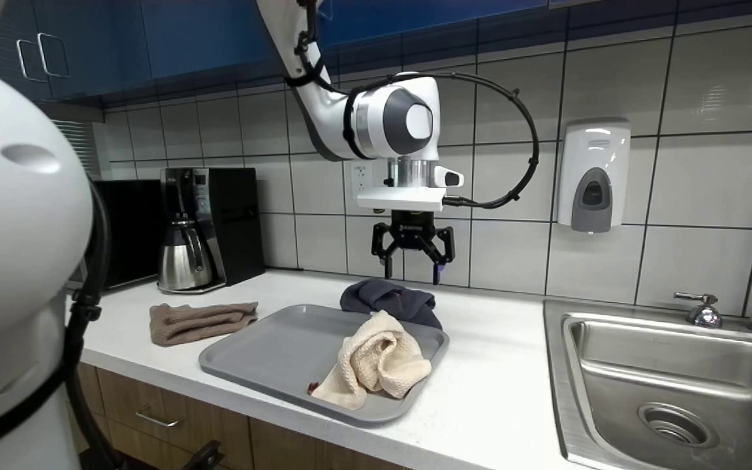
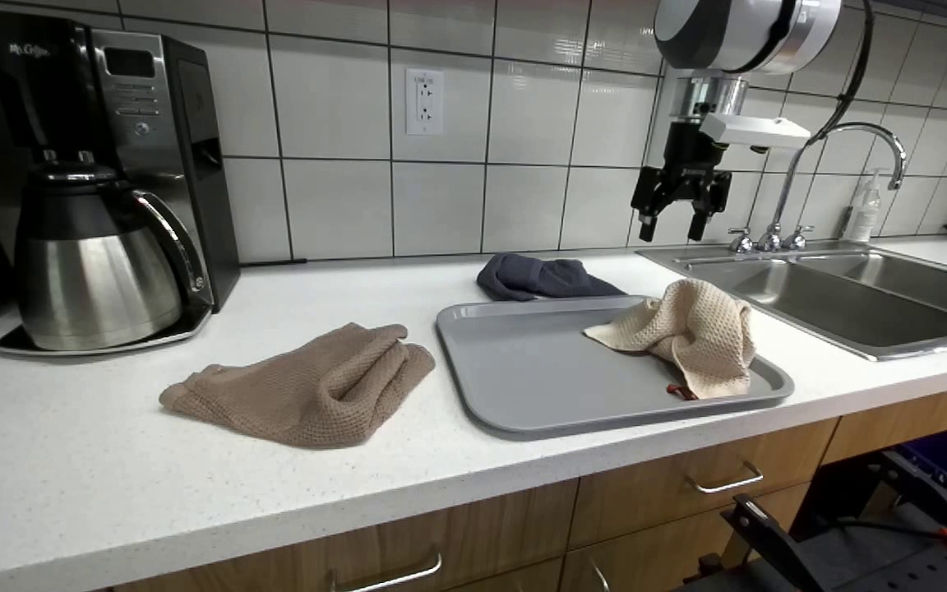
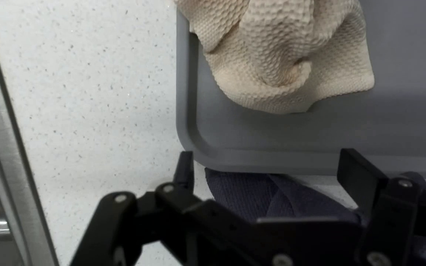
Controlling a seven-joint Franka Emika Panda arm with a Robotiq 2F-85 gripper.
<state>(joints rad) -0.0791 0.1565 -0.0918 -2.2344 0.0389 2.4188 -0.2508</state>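
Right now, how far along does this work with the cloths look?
Looks done: the cream cloth lies crumpled on the gray tray, with a small red item showing at its edge. In hand: nothing gripped; the hand hangs open above the counter. Possibly left: the dark cloth and the brown cloth, both lying on the counter, off the gray tray.
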